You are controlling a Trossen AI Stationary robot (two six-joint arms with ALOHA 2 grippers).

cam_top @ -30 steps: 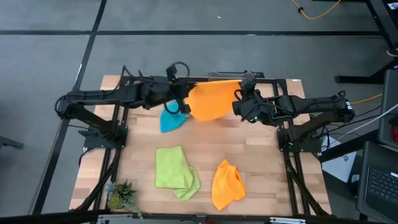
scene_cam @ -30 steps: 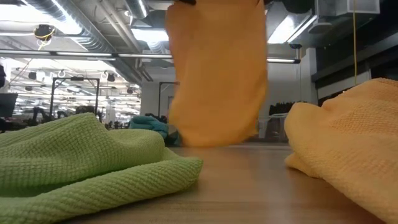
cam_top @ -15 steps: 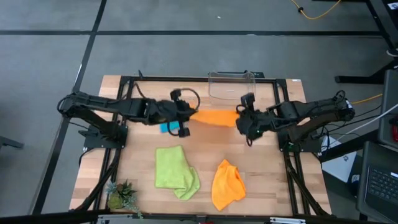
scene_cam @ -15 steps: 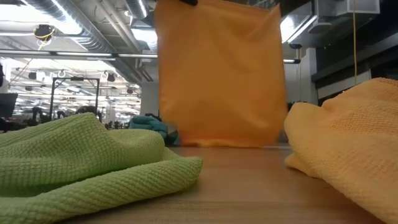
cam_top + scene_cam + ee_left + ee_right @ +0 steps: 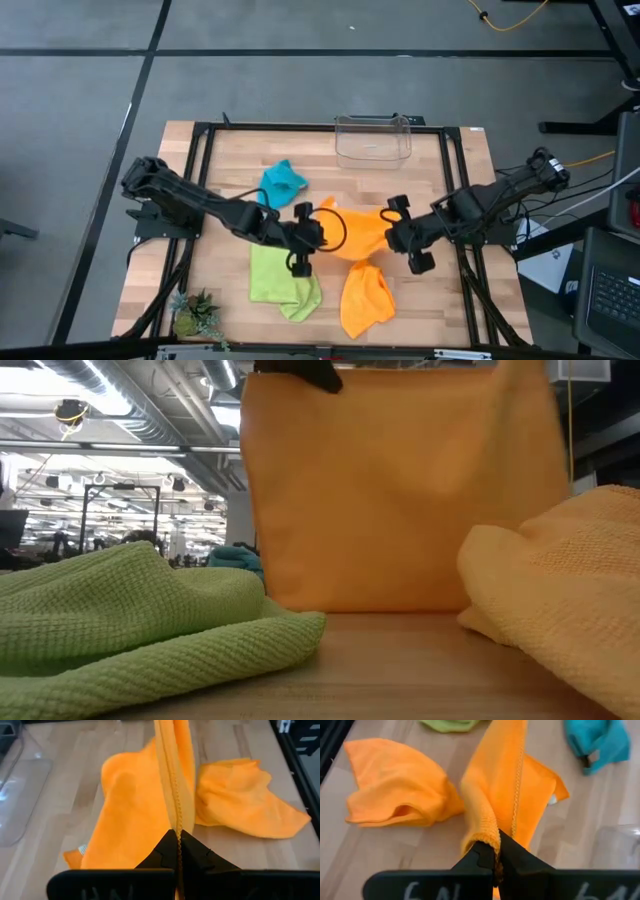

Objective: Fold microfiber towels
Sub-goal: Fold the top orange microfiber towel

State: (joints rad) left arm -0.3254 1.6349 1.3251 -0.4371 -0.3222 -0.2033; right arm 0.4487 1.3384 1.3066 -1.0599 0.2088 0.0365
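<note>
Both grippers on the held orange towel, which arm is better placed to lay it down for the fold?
Neither alone. The left gripper and right gripper are each shut on a top corner of the hanging orange towel, level with each other. Its lower edge reaches the table, so lowering likely takes both.

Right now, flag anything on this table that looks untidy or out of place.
Three cloths lie crumpled, unfolded: a lime green microfiber towel, a loose orange microfiber towel, and a turquoise blue towel. The left pincer and right pincer hold a second orange towel stretched between them.
</note>
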